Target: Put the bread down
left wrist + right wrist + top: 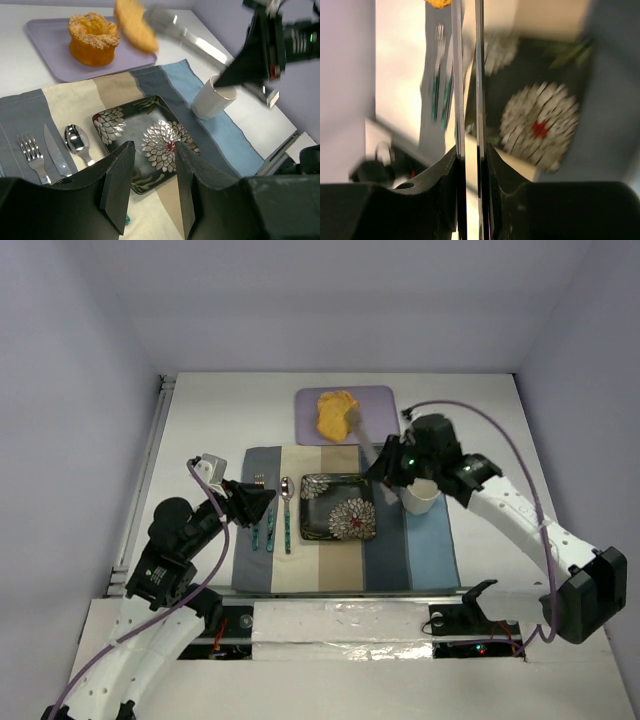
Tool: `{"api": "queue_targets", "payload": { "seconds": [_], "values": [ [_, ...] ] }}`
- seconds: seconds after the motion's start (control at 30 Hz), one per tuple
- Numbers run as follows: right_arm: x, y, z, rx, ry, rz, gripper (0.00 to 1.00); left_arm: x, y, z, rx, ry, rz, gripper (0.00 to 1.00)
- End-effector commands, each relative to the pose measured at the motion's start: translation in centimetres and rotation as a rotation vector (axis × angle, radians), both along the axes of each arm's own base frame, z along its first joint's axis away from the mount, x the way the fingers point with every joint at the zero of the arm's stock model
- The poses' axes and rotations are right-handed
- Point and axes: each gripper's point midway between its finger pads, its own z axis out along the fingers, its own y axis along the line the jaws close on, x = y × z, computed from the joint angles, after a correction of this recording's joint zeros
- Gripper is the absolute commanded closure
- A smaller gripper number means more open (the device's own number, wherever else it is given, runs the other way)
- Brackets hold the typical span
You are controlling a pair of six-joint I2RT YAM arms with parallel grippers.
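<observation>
Right gripper (pixel 469 156): fingers drawn in tight on the handles of a pair of long bright-metal tongs (pixel 186 36). My wrist view is blurred, but it shows the two blades running nearly parallel with a thin gap between them.

At the tong tips: the small golden-brown bread slice with the darker crust (pixel 134 25), pinched flat. From the left wrist view it hangs above the right part of the flat lavender tray (pixel 45 35) and looks clear of it. It sits just beside the round golden-brown bun, apparently not touching.

Nearer than the tray: the square black plate with white flower pattern (pixel 131 122), nothing on it. A plain white cup (pixel 210 100) stands just right of the plate, under the right arm. Both rest on a striped cloth placemat (pixel 30 100) on the white counter (pixel 200 410).

Left gripper (pixel 152 147): fingers apart, nothing between them, hovering high over the placemat's left side near the fork (pixel 32 150), knife (pixel 54 152) and spoon (pixel 75 140).

Progress, my reading: pick-up is done, since the bread is gripped and off the tray. What's left is the carry, the lowering and the release. The bare plate is my guess for the destination. Roughly the halfway mark.
</observation>
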Motion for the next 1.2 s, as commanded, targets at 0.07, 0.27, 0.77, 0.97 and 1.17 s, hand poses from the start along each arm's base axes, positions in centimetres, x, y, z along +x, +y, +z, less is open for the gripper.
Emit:
{"api": "queue_targets", "payload": {
  "seconds": [0.07, 0.27, 0.77, 0.97, 1.17],
  "values": [
    [-5.8, 4.7, -3.9, 0.028, 0.083, 0.145, 0.88, 0.7, 0.1, 0.0, 0.007, -0.007, 0.026, 0.65],
    [-10.0, 6.4, -8.4, 0.004, 0.161, 0.218, 0.87, 1.1, 0.1, -0.7, 0.021, 0.016, 0.034, 0.65],
    [-8.9, 6.4, -9.6, -0.022, 0.128, 0.155, 0.61, 1.4, -0.2, -1.3, 0.032, 0.040, 0.026, 0.64],
    [-8.4, 6.1, -8.1, -0.030, 0.093, 0.136, 0.53, 1.4, -0.2, -1.3, 0.033, 0.039, 0.022, 0.64],
    [-5.3, 5.2, -6.4, -0.077, 0.017, 0.049, 0.55, 1.3, -0.2, -1.1, 0.028, 0.031, 0.020, 0.64]
  ]
}}
